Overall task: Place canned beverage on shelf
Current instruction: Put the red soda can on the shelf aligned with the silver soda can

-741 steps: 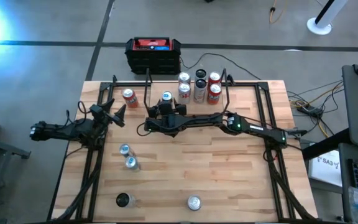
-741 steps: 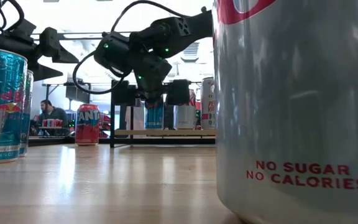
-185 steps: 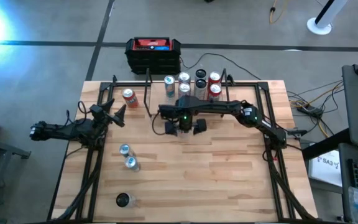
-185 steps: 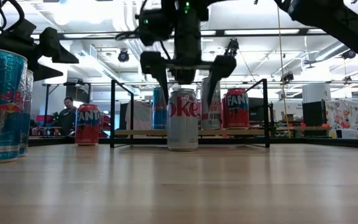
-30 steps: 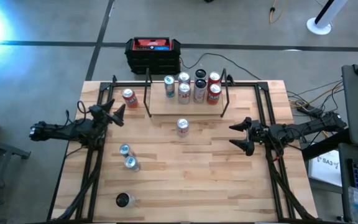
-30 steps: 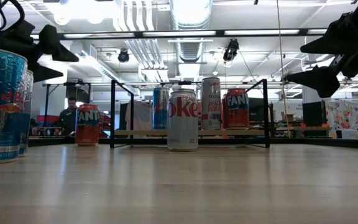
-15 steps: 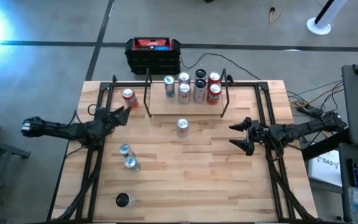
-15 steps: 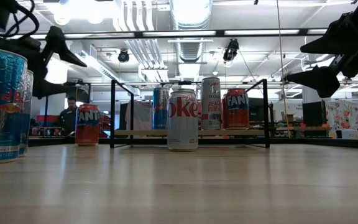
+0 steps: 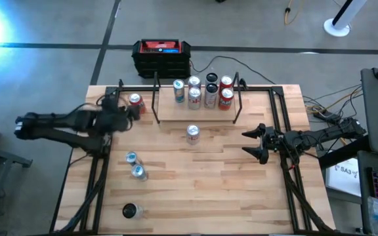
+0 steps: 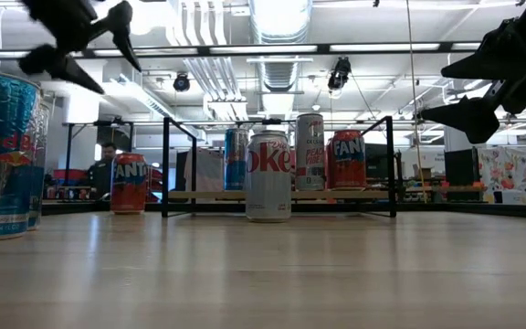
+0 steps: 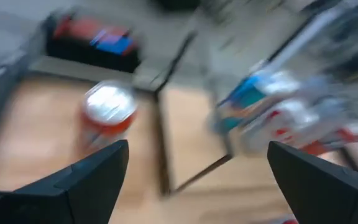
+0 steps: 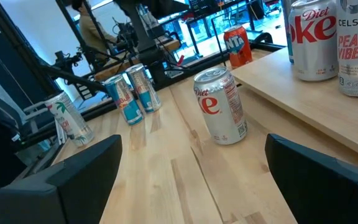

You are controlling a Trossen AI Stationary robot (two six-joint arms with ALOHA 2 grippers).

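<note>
The orange can (image 9: 135, 100) stands on the table just left of the shelf (image 9: 195, 110), and the left gripper (image 9: 125, 109), open and empty, has just swung in beside it, likely to grasp it next.

The light wood desk (image 9: 228, 190) carries the shelf (image 9: 195, 113) at its far edge, a low wood board between thin black posts, with seven cans (image 9: 204, 91) standing clustered on it. In front of the shelf, just off its board, a Diet Coke can (image 9: 192, 134) stands alone on the desk, and to the shelf's left stands a red Fanta can (image 9: 135, 101). Well in front of the shelf toward the desk's left side stand two Red Bull cans (image 9: 134, 166) close together, and a dark-topped can (image 9: 130, 211) near the front edge.
</note>
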